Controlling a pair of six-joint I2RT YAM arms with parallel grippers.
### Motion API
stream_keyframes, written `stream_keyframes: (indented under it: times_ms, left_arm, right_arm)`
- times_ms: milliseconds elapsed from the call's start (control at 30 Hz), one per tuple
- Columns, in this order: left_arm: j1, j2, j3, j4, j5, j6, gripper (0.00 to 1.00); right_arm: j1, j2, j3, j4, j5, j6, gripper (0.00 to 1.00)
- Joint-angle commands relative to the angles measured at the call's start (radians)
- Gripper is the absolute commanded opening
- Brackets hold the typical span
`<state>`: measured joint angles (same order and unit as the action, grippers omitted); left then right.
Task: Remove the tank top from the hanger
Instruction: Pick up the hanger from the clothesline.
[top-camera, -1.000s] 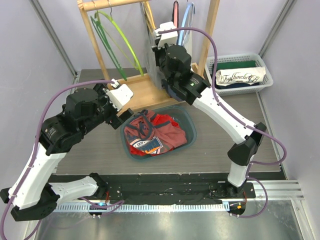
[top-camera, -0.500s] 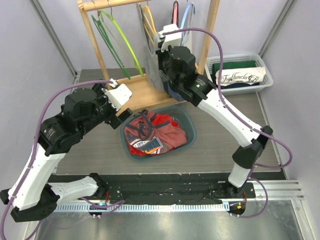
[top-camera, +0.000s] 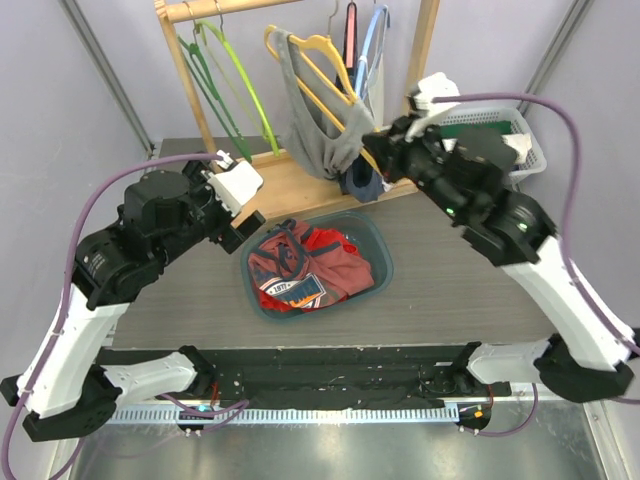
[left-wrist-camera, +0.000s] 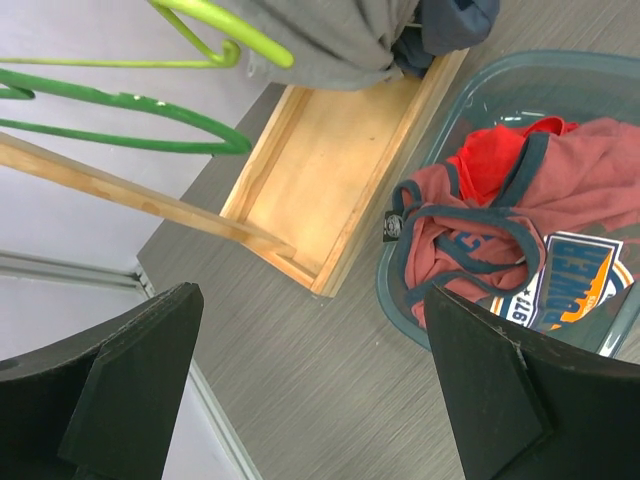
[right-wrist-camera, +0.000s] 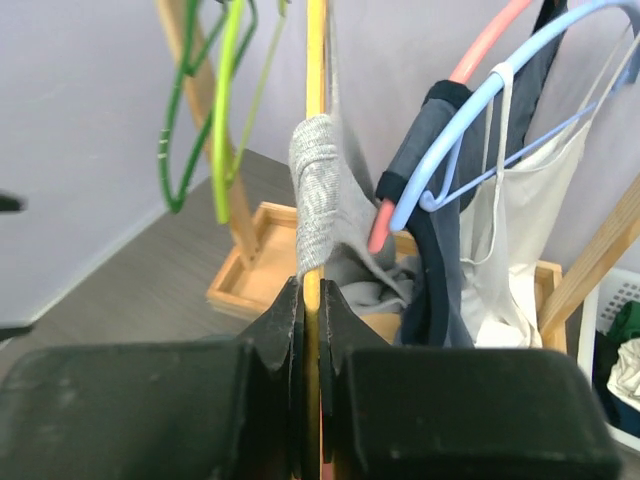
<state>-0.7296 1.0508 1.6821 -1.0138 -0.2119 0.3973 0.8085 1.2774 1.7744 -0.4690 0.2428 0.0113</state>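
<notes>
Tub (top-camera: 386, 262) on the counter (top-camera: 200, 290) holds red tops (top-camera: 322, 262), one with blue-orange lettering I can't make out. Basket (top-camera: 538, 152) has folded clothes (right-wrist-camera: 625, 370). Right pincer (right-wrist-camera: 310, 300) is clamped on the yellow hanger (right-wrist-camera: 316, 110), with the grey tank top (right-wrist-camera: 315, 190) draped on it right above the grip. Left pincer (left-wrist-camera: 315, 345) gapes wide, empty.

This is a robotics lab cell, not a laundry room. Plain lilac partition walls (top-camera: 60, 130) stand between aluminium posts (top-camera: 105, 75). White robot arms (top-camera: 70, 340) are bolted to a black base plate (top-camera: 330, 375) on a slotted metal rail (top-camera: 330, 412), with purple cables (top-camera: 180, 160) looping loose. A wooden rack (top-camera: 187, 80), bin (top-camera: 383, 262) and basket (top-camera: 535, 150) sit on the grey table (top-camera: 200, 300).
</notes>
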Motion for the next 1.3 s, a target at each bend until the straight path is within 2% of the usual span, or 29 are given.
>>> stream_keyframes:
  times_ms: [0, 233, 900, 1267]
  left_arm:
    - [0.009, 0.011, 0.067, 0.018, 0.040, -0.015, 0.98]
    - [0.010, 0.051, 0.102, 0.012, 0.072, -0.029, 0.98]
    - [0.027, 0.069, 0.119, 0.004, 0.095, -0.037, 0.98]
    - [0.025, 0.087, 0.126, 0.000, 0.104, -0.040, 0.98]
  right_arm:
    - [0.003, -0.177, -0.001, 0.023, -0.149, 0.015, 0.01]
    - [0.003, -0.286, 0.052, 0.007, -0.220, 0.015, 0.01]
    - [0.003, -0.331, 0.258, 0.122, -0.370, -0.007, 0.01]
    - [0.003, -0.346, 0.221, 0.095, -0.336, -0.045, 0.01]
